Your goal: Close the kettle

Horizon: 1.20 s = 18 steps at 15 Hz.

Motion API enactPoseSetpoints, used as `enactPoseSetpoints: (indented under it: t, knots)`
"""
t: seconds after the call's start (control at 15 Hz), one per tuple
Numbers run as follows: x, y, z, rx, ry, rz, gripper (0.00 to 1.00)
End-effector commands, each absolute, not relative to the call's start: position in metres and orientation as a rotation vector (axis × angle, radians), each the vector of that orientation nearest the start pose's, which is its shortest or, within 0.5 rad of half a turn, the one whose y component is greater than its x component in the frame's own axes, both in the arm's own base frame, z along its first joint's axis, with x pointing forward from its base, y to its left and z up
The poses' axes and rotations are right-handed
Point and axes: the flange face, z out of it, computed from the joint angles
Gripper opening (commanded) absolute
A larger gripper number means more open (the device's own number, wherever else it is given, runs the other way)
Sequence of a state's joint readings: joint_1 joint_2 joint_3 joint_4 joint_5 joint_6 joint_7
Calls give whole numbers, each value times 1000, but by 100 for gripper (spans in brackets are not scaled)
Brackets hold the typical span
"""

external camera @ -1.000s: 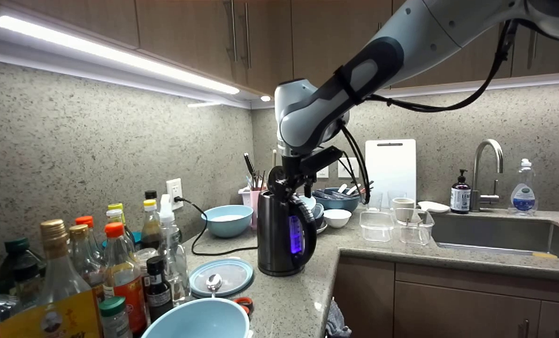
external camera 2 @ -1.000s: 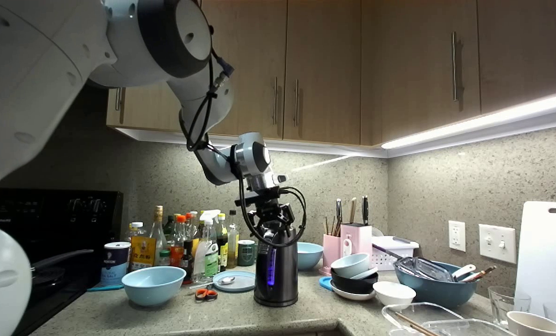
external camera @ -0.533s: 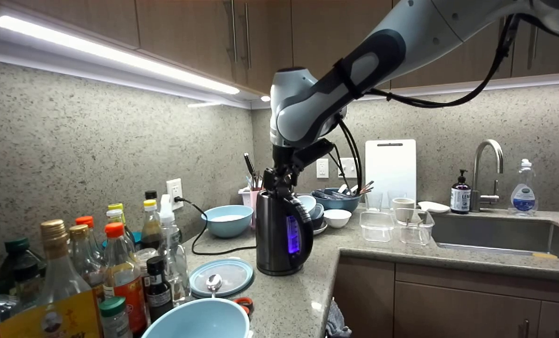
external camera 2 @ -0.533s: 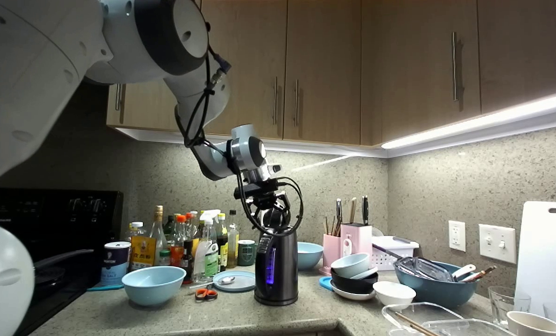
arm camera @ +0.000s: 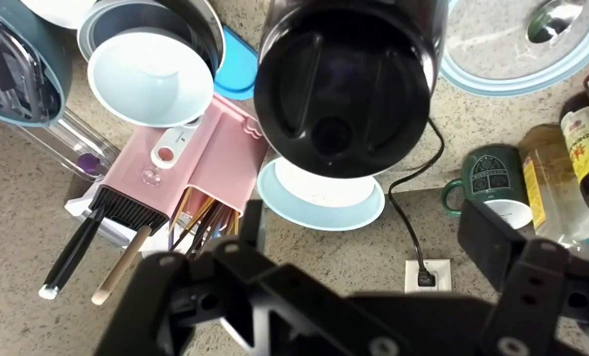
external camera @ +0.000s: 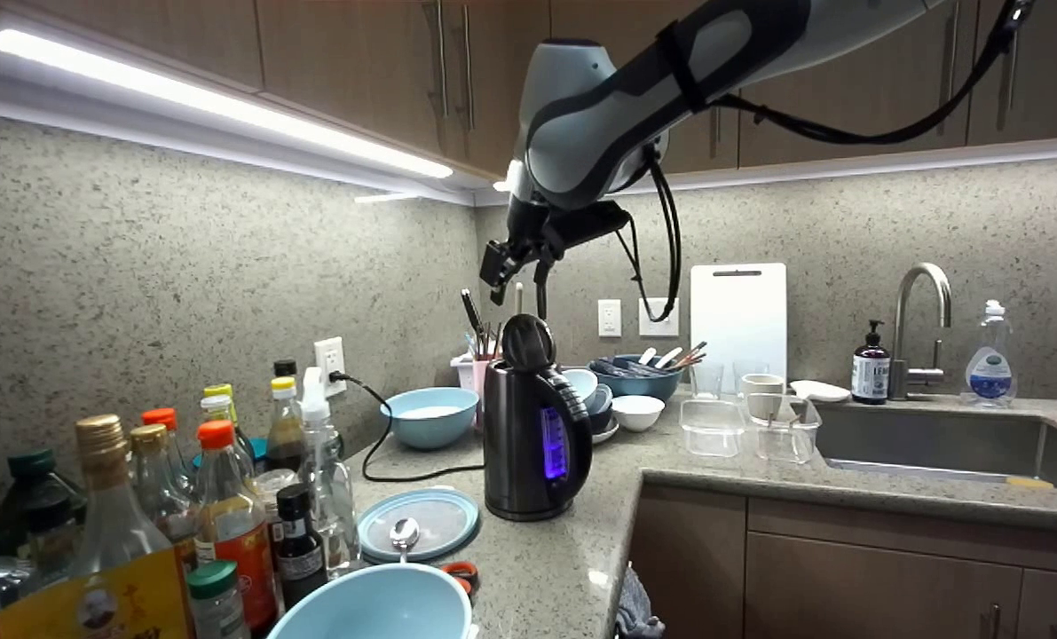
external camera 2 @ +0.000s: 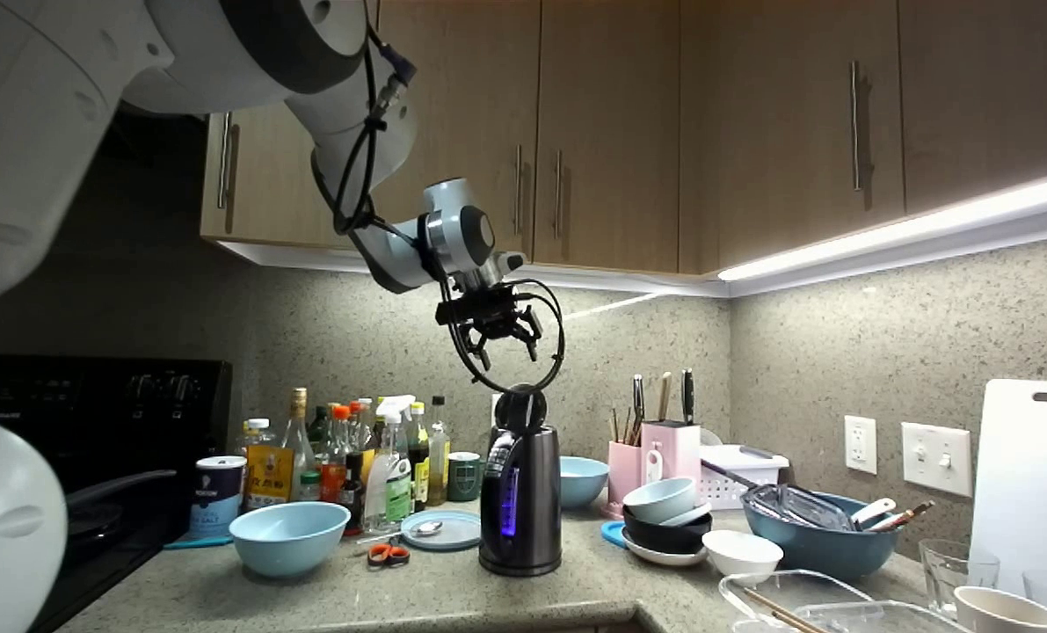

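The dark glossy kettle (external camera: 519, 444) stands upright on the counter with a purple glow in its side window. Its round black lid (external camera 2: 520, 410) is raised nearly upright from the top in both exterior views. From the wrist camera the lid (arm camera: 343, 99) fills the upper middle, hiding most of the body. My gripper (external camera 2: 510, 359) hangs above the kettle, tilted, apart from the lid. Its two fingers are spread wide with nothing between them; in the wrist view the gripper (arm camera: 368, 230) frames only the backsplash, a bowl rim and the cord.
Beside the kettle lies a blue plate (external camera: 430, 525) with a spoon. Bottles (external camera 2: 356, 457) crowd one side, and a pink knife block (external camera 2: 671, 457) and stacked bowls (external camera 2: 664, 519) the other. A black cord (arm camera: 408, 225) runs to the wall outlet. Cabinets (external camera: 643, 80) hang overhead.
My gripper has risen off the kettle's top and tilted, leaving the raised lid in plain sight. The kettle shifted very slightly between the first earlier frames and the later ones.
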<state>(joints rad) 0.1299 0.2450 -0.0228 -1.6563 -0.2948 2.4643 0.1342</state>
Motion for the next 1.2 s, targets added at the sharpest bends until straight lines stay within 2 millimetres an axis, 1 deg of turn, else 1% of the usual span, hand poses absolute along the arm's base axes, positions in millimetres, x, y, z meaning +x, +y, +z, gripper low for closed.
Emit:
enactPoseSetpoints:
  t: [0.0, 0.13, 0.27, 0.4, 0.53, 0.8, 1.0, 1.13]
  knots:
    - [654, 91, 523, -3103, -176, -768, 100]
    - [648, 108, 513, -3033, -149, -632, 100]
    - [647, 116, 505, -3006, -108, -574, 100]
    - [650, 113, 501, -2996, -64, -556, 100]
    - [656, 104, 493, -2984, -20, -554, 100]
    - [670, 86, 474, -2983, -3, -556, 100]
    - [681, 80, 460, -2988, -44, -564, 100]
    - [689, 81, 454, -2999, -111, -597, 100]
